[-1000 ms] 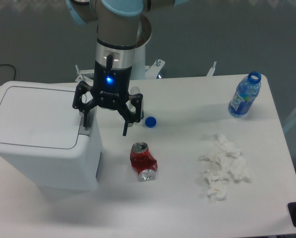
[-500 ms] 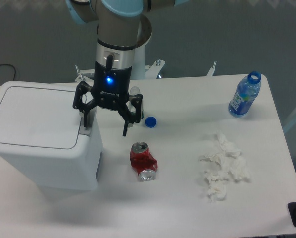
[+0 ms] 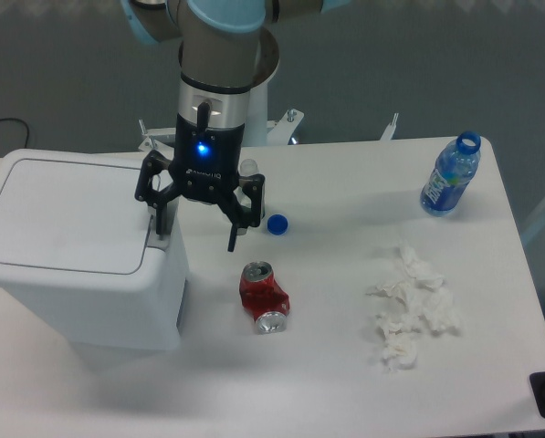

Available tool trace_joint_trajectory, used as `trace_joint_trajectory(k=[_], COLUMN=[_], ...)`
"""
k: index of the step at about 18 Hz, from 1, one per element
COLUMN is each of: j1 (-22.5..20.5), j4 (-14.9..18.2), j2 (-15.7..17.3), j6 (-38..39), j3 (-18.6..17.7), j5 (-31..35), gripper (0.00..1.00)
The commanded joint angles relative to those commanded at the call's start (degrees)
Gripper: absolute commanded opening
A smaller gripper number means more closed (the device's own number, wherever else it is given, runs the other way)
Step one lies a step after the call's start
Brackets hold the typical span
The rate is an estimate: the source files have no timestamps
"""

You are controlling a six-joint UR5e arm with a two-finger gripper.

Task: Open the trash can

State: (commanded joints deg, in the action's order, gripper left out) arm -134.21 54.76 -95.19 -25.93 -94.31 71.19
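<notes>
The trash can (image 3: 80, 274) is a large white boxy bin at the left of the table, its flat lid (image 3: 67, 210) shut. A grey push tab (image 3: 161, 239) sits at the lid's right edge. My gripper (image 3: 194, 239) hangs over the bin's right edge with its fingers spread open. The left finger (image 3: 159, 219) is down on or just above the grey tab; I cannot tell if it touches. The right finger (image 3: 231, 235) hangs beside the bin, over the table. Nothing is between the fingers.
A crushed red can (image 3: 264, 297) lies just right of the bin. A blue bottle cap (image 3: 276, 224) lies behind it. Crumpled white tissue (image 3: 411, 307) lies at the right, and a capped blue bottle (image 3: 450, 174) stands at the far right.
</notes>
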Motion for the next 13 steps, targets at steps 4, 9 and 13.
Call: trace_joint_trajectory(k=[4,9,13], j1=[0.0,-0.1,-1.7], j4=[0.0,0.0,0.4], j2=[-0.1,0.0,0.4], j6=[0.0,0.0,0.1], j3=[0.0,0.1,1.7], j5=[0.2,0.2,-0.3], gripper=[1.0,1.0,1.0])
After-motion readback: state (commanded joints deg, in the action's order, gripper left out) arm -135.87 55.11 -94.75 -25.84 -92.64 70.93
